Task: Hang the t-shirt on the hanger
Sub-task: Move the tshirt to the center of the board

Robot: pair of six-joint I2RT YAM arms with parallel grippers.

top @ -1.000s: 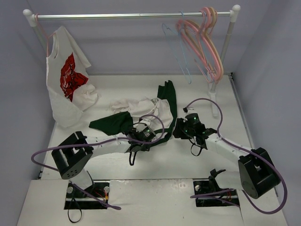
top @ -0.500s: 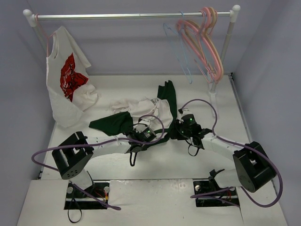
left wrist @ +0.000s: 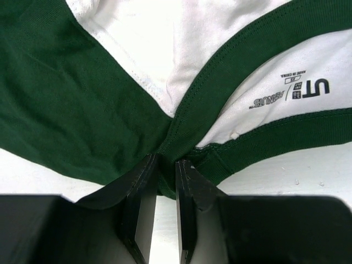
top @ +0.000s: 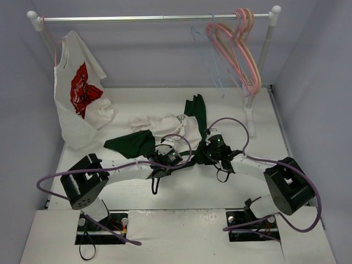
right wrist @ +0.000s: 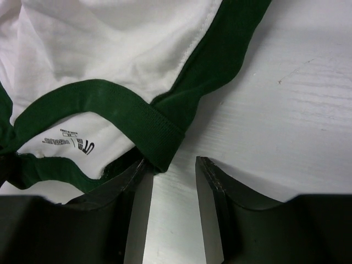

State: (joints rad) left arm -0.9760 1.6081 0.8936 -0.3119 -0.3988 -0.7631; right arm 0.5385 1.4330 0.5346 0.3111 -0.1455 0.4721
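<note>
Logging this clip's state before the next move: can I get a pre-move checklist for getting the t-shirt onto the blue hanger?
1. Left end effector closed on the t-shirt collar: not yet, jaws still part open around it.
2. Right end effector gripping the collar: not ok, jaws open beside it.
3. Neck opening exposed: ok, label shows.
4. Hanger off the rail: not ok, hangs there beside the pink hangers.
</note>
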